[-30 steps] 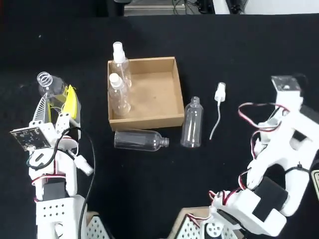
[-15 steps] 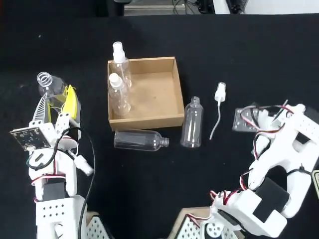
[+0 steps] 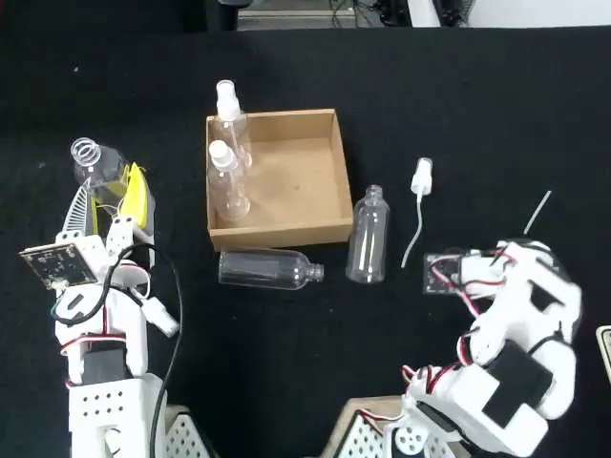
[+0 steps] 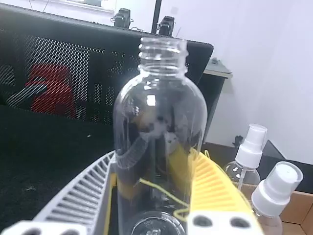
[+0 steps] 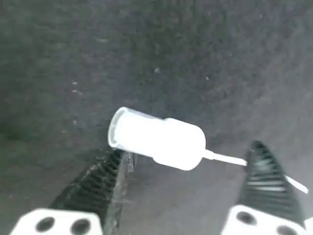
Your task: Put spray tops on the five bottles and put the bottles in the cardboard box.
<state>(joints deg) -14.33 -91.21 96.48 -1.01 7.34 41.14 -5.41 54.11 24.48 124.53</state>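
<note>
My left gripper (image 4: 155, 215) is shut on a clear bottle without a top (image 4: 159, 127), held upright at the table's left (image 3: 92, 162). The cardboard box (image 3: 329, 181) holds two bottles with white spray tops (image 3: 228, 183) along its left wall. One open bottle (image 3: 267, 269) lies in front of the box. Another lies by its front right corner (image 3: 368, 237). A loose white spray top (image 3: 421, 177) with its tube lies to the right of that bottle. My right gripper (image 5: 181, 169) is open just above the table, its fingers (image 5: 100, 178) on either side of another spray top.
The right arm (image 3: 511, 296) is bent low over the table's right side. The thin pale tube (image 3: 537, 212) of the spray top between its fingers sticks out beyond it. A dark mesh screen (image 4: 54, 73) stands behind the table's left edge.
The right arm has swung down and leftward, from raised at the far right to low over the table near the loose spray top. The left arm and its bottle are unmoved.
</note>
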